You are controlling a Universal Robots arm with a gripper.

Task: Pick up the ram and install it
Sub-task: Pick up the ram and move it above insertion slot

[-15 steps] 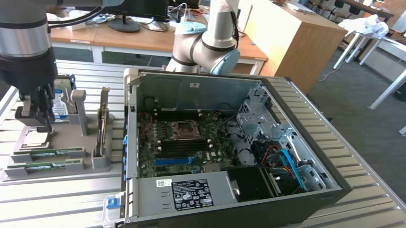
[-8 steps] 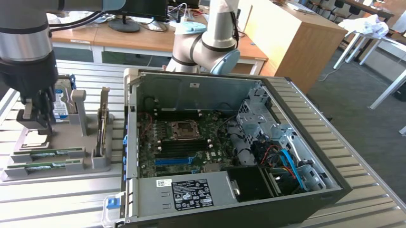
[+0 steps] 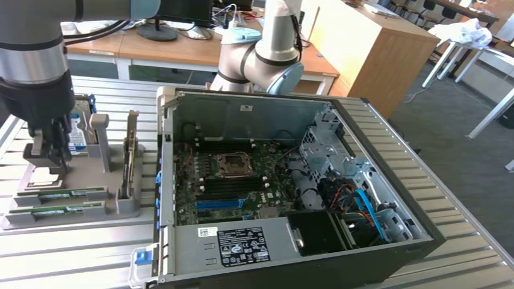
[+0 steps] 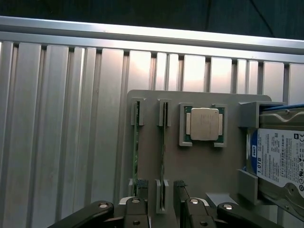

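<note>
Currently, jaws: partly open.
Gripper: hangs over the grey holder at the exterior view's left, above the ends of the two sticks.
Fingertips: in the wrist view they stand one on each side of the ram stick's end and its slot post; whether either pad touches anything cannot be told.
Ram stick: on edge in its slot in the holder, lined up with the gap between the jaws.
Other ram stick: in the next slot, parallel and just beside the first; one fingertip overlaps its end in the wrist view.
Processor: flat in its square pocket, just beside the ram stick on the side away from the other stick.
Hard drive: held between grey posts past the processor, near the gripper's arm in the exterior view.
Holder edge: its side toward the exterior view's right lies just beside the wall of the open computer case.
Open room: bare slats of the metal table beyond the other ram stick, out to the raised rail at the table's edge; the case stands lid off, with its board exposed from above.
</note>
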